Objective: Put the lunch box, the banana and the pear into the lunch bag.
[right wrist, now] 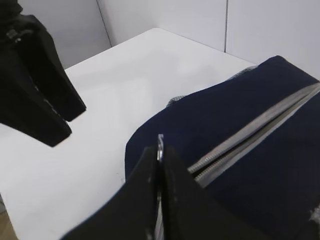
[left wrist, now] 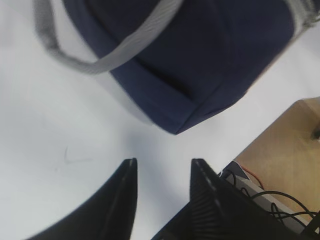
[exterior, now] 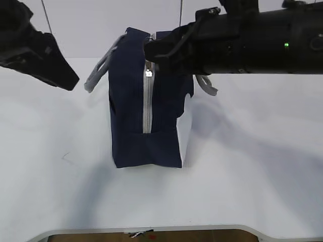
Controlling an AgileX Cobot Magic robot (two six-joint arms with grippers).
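Note:
The navy lunch bag (exterior: 128, 118) stands on the white table with its grey zipper (exterior: 147, 108) facing the camera. My right gripper (exterior: 150, 50) is at the bag's top. In the right wrist view it (right wrist: 160, 150) is shut on the metal ring pull (right wrist: 160, 141), beside the zipper (right wrist: 250, 132), whose two rows stand slightly apart there. My left gripper (exterior: 70, 80) hovers left of the bag, open and empty (left wrist: 162, 162), above bare table near the bag's corner (left wrist: 210, 60) and a grey strap (left wrist: 125, 47). The lunch box, banana and pear are out of view.
The table's front edge (exterior: 151, 229) runs along the bottom of the exterior view. In the left wrist view the table's edge meets a wooden floor (left wrist: 290, 145) with cables (left wrist: 270, 197). A grey handle (exterior: 207, 84) hangs on the bag's right.

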